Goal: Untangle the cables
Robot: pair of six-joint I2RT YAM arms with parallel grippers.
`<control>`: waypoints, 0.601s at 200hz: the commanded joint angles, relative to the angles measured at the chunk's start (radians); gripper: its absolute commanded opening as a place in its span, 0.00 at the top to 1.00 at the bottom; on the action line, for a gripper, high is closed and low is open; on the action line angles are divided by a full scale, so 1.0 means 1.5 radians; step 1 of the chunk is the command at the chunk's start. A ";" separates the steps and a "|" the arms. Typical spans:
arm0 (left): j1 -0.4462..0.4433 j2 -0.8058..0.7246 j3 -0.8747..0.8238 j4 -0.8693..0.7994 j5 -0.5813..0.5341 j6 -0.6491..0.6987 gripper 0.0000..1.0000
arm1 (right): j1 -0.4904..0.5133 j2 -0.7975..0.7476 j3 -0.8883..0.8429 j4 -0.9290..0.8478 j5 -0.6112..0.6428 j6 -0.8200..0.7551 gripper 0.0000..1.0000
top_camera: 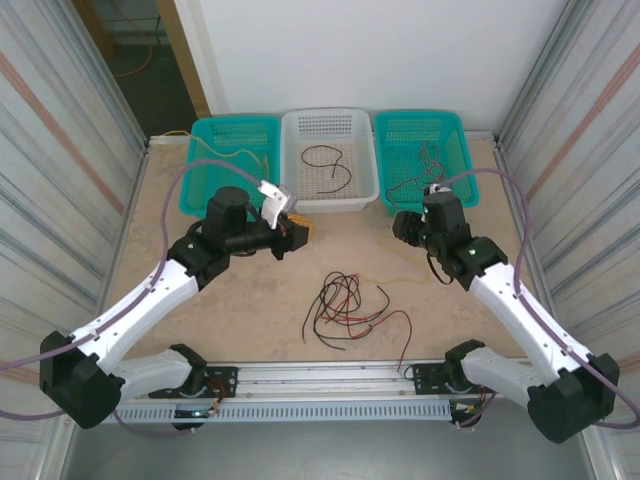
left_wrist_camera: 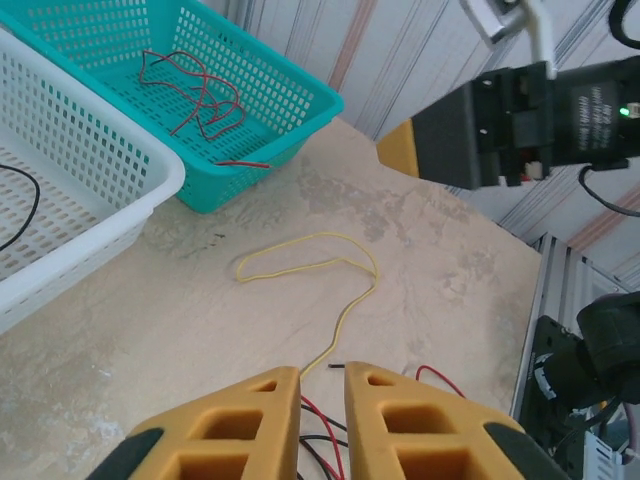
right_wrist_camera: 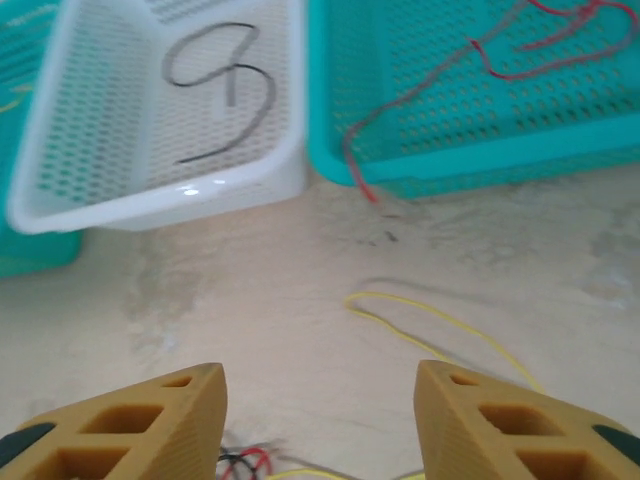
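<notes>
The cables form a red and black tangle [top_camera: 345, 305] on the table's middle, between both arms. A yellow cable [left_wrist_camera: 300, 262] loops away from it toward the baskets and also lies ahead in the right wrist view [right_wrist_camera: 430, 320]. My left gripper [top_camera: 295, 228] hovers left of and behind the tangle. Its yellow fingers [left_wrist_camera: 250, 420] stand a narrow gap apart with nothing held; red and black strands [left_wrist_camera: 325, 430] lie on the table below that gap. My right gripper [top_camera: 404, 218] hangs right of the tangle, wide open [right_wrist_camera: 320, 400] and empty.
Three baskets line the back edge. The left teal basket [top_camera: 205, 165] holds a yellow wire, the white basket [top_camera: 372, 185] a black wire [right_wrist_camera: 225, 85], and the right teal basket [top_camera: 462, 165] red wires [left_wrist_camera: 195, 95]. One red end droops over its rim [right_wrist_camera: 360, 175]. Corrugated walls stand on both sides.
</notes>
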 commanded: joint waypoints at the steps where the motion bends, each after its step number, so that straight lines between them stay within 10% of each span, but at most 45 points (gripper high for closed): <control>1: -0.001 -0.021 -0.016 0.018 -0.009 -0.021 0.76 | -0.015 0.029 -0.023 -0.022 0.029 0.021 0.42; 64: -0.001 -0.022 -0.017 0.002 -0.050 -0.055 0.75 | -0.095 0.171 -0.102 0.030 0.000 0.039 0.28; 120: 0.003 -0.045 -0.028 0.005 -0.109 -0.093 0.88 | -0.150 0.215 -0.141 0.119 -0.060 0.012 0.59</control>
